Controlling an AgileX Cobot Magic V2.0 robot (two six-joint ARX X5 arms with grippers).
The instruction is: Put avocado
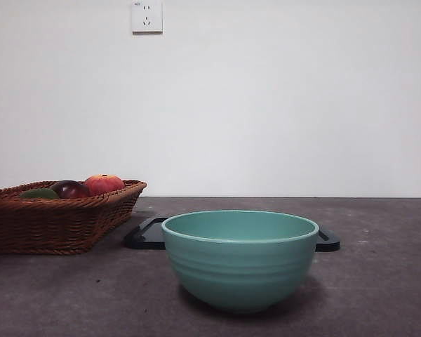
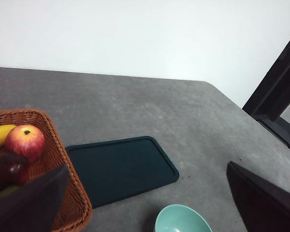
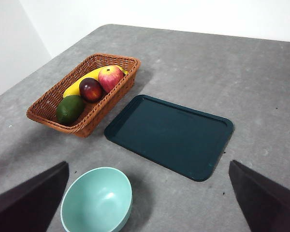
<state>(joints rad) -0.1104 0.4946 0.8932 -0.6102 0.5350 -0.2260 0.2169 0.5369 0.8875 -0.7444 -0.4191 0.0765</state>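
The olive-green avocado (image 3: 70,108) lies in the brown wicker basket (image 3: 48,104) beside a dark maroon fruit (image 3: 91,88), a red-orange apple-like fruit (image 3: 110,78) and a banana (image 3: 79,83). In the front view the avocado (image 1: 39,194) just shows over the rim of the basket (image 1: 56,225) at the left. In the left wrist view only a sliver of the avocado (image 2: 7,191) shows behind a jaw. My left gripper (image 2: 147,212) is open, high over the table near the basket. My right gripper (image 3: 147,203) is open, high over the table, apart from everything.
A dark green tray (image 3: 169,135) lies flat on the grey table beside the basket. A teal bowl (image 1: 240,258) stands empty in front of the tray, and also shows in the right wrist view (image 3: 97,200). A white wall is behind.
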